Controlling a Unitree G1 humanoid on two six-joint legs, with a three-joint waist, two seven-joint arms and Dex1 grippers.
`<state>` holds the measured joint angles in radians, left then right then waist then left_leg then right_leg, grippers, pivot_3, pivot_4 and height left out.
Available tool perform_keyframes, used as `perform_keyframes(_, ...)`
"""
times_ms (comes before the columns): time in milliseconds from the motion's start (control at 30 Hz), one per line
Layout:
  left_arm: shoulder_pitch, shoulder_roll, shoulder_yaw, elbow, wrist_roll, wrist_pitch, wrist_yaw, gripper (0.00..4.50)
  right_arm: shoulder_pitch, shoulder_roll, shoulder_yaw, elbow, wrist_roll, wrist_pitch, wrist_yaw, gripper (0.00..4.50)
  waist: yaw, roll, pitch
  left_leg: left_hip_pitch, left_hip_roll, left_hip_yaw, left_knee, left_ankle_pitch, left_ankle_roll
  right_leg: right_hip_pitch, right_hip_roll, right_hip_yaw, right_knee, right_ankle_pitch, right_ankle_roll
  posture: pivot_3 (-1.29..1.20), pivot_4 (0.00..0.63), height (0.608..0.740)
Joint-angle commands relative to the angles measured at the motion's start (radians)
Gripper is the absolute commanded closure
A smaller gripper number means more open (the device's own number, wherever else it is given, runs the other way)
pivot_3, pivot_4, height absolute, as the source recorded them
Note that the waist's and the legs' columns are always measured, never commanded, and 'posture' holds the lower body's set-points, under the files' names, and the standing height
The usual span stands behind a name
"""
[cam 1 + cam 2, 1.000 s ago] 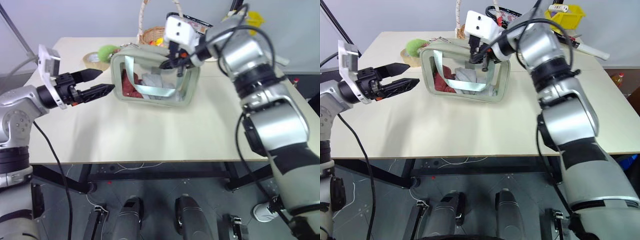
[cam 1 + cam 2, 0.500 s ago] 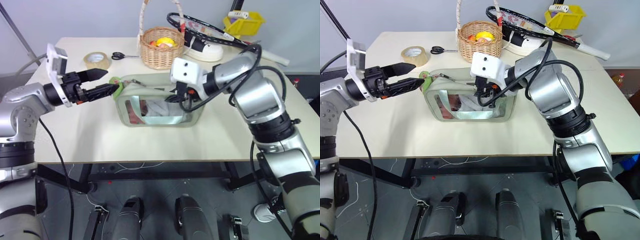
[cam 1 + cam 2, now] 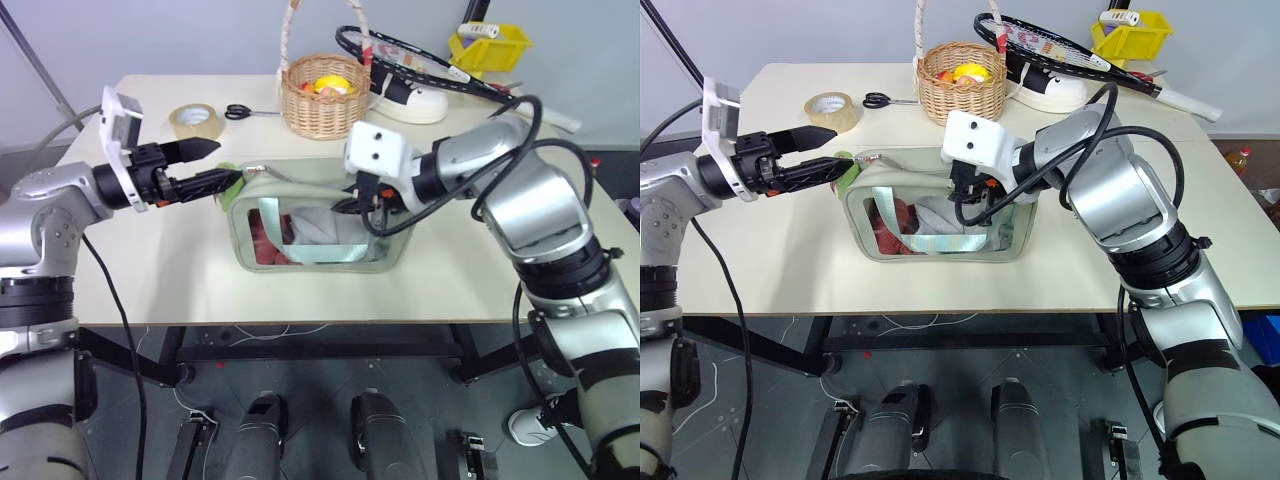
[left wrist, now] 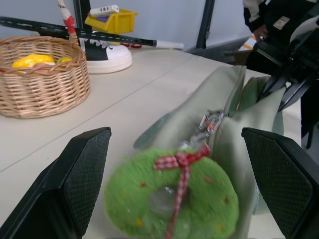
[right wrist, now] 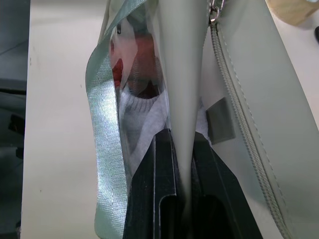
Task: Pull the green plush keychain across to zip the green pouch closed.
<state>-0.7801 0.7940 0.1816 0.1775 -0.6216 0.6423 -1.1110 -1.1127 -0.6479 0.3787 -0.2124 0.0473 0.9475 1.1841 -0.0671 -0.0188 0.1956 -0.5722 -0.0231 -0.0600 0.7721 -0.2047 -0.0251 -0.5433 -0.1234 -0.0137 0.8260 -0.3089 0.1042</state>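
The green pouch [image 3: 392, 250] stands upright on the table, its zipper running along the top and clothes visible through the clear front. My right gripper [image 3: 357, 204] is shut on the pouch's top edge near its right end; in the right wrist view the black fingers [image 5: 162, 174] sit tight on either side of the pouch wall [image 5: 182, 99]. The green plush keychain [image 4: 172, 196], a fuzzy ring with a red checked bow, hangs at the pouch's left end. My left gripper [image 3: 222, 165] is open, level, with the keychain [image 3: 229, 173] between its fingertips.
Behind the pouch stand a wicker basket [image 3: 322, 95], a tape roll [image 3: 193, 120] and scissors [image 3: 240, 111]. A racket [image 3: 410, 60], a white shoe [image 3: 412, 102] and a yellow bin [image 3: 490, 45] lie at the back right. Bare tabletop stretches in front of the pouch.
My right gripper has brought the pouch down from a raised, tilted hold to stand on the table, nearer to me. The keychain has come between my open left fingers.
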Motion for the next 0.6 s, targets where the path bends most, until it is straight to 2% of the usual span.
perform_keyframes(33, -0.017, 0.014, 0.021, -0.014, -0.003, -0.014, -0.009, 0.0, -0.013, -0.02, -0.035, -0.056, 0.045, 0.033, -0.006, 2.52, 0.0, 0.0, 0.0, 0.0, 0.0, 0.0, 0.0, 0.0, 0.0, 0.0, 0.0, 0.0, 0.0, 0.0, 0.0, 0.0, 0.15, 0.644)
perform_keyframes(100, -0.019, 0.017, 0.023, -0.013, -0.004, -0.012, -0.012, 0.0, -0.036, -0.023, -0.08, -0.069, 0.098, 0.074, 0.007, 1.5, 0.0, 0.0, 0.0, 0.0, 0.0, 0.0, 0.0, 0.0, 0.0, 0.0, 0.0, 0.0, 0.0, 0.0, 0.0, 0.0, 0.15, 0.644)
perform_keyframes(200, -0.025, 0.031, 0.028, -0.006, -0.007, -0.007, -0.025, 0.0, -0.076, -0.089, -0.15, -0.069, 0.169, 0.092, 0.054, 0.02, 0.002, 0.0, 0.0, 0.0, 0.0, 0.0, 0.0, 0.0, 0.0, 0.0, -0.001, 0.0, 0.0, 0.0, 0.0, 0.0, 0.15, 0.644)
perform_keyframes(300, -0.032, 0.048, 0.035, 0.005, -0.014, 0.004, -0.041, 0.0, -0.083, -0.163, -0.177, -0.064, 0.202, 0.065, 0.078, 0.02, 0.004, 0.0, 0.0, 0.0, 0.0, 0.0, 0.0, 0.0, 0.0, 0.0, 0.0, 0.0, -0.001, 0.0, 0.0, 0.0, 0.15, 0.644)
perform_keyframes(467, 0.005, 0.106, 0.018, -0.004, -0.015, 0.027, -0.123, 0.0, 0.009, -0.253, -0.162, -0.061, 0.193, -0.023, 0.079, 0.02, 0.002, 0.0, 0.0, 0.0, 0.0, 0.0, 0.0, 0.0, 0.0, 0.0, -0.003, -0.001, -0.002, -0.002, -0.004, 0.0, 0.15, 0.644)
perform_keyframes(533, 0.031, 0.136, -0.003, 0.007, 0.011, 0.007, -0.171, 0.0, 0.068, -0.259, -0.145, -0.042, 0.174, -0.073, 0.063, 0.53, -0.002, 0.0, 0.0, 0.0, 0.0, 0.001, -0.001, 0.0, 0.0, 0.0, -0.004, -0.001, -0.002, -0.002, -0.004, 0.0, 0.15, 0.644)
perform_keyframes(600, 0.043, 0.152, -0.017, 0.018, 0.021, 0.004, -0.202, 0.0, 0.097, -0.257, -0.136, -0.031, 0.169, -0.088, 0.052, 1.35, -0.002, 0.0, 0.0, 0.0, 0.0, 0.001, -0.001, 0.0, 0.0, -0.001, -0.004, -0.001, -0.001, -0.003, -0.005, 0.0, 0.15, 0.644)
